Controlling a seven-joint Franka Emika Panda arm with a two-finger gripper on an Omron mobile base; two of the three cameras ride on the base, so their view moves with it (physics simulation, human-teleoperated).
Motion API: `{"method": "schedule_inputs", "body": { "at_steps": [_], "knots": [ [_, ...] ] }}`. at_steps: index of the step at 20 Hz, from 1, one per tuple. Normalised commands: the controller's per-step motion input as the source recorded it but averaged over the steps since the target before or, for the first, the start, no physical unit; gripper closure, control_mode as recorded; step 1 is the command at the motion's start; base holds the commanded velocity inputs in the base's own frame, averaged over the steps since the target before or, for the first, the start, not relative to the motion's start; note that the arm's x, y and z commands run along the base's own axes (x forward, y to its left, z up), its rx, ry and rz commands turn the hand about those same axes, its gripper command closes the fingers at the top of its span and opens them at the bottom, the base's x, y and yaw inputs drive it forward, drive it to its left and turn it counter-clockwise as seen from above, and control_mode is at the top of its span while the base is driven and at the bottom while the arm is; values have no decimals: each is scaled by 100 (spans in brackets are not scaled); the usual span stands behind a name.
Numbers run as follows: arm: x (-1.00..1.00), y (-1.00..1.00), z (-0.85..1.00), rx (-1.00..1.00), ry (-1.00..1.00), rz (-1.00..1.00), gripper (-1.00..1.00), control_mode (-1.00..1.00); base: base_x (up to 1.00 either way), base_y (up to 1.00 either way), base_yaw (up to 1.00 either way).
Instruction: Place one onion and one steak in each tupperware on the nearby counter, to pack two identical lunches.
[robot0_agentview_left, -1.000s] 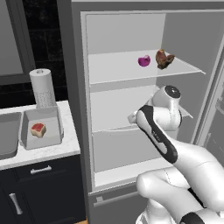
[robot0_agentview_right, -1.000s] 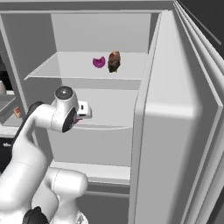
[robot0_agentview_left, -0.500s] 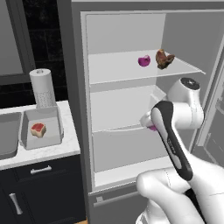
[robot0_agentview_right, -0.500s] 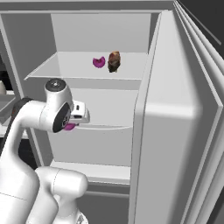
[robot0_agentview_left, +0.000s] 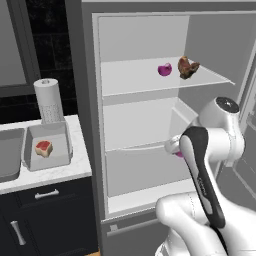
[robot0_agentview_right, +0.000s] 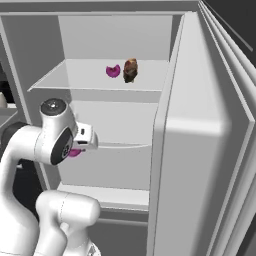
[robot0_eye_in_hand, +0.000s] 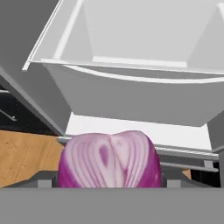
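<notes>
Your gripper (robot0_eye_in_hand: 109, 186) is clamped on a purple onion (robot0_eye_in_hand: 109, 159), holding it in front of the open fridge's middle shelf (robot0_agentview_left: 145, 147). Up on the top shelf (robot0_agentview_left: 135, 80) sit another onion (robot0_agentview_left: 164, 69) and a steak (robot0_agentview_left: 187, 67), just beside each other. On the tabletop (robot0_agentview_left: 50, 172), one tupperware (robot0_agentview_left: 62, 145) already holds a steak (robot0_agentview_left: 43, 148), next to the paper-towel roll (robot0_agentview_left: 48, 100)
</notes>
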Motion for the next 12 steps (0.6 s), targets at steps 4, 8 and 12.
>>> {"method": "schedule_inputs", "body": {
  "at_steps": [4, 8, 12],
  "knots": [
    [0, 0, 0, 0, 0, 0, 100, 100, -51, 23, 0],
    [0, 0, 0, 0, 0, 0, 100, 100, -41, 95, -1],
    [0, 0, 0, 0, 0, 0, 100, 100, -24, 100, -4]
  ]
}}
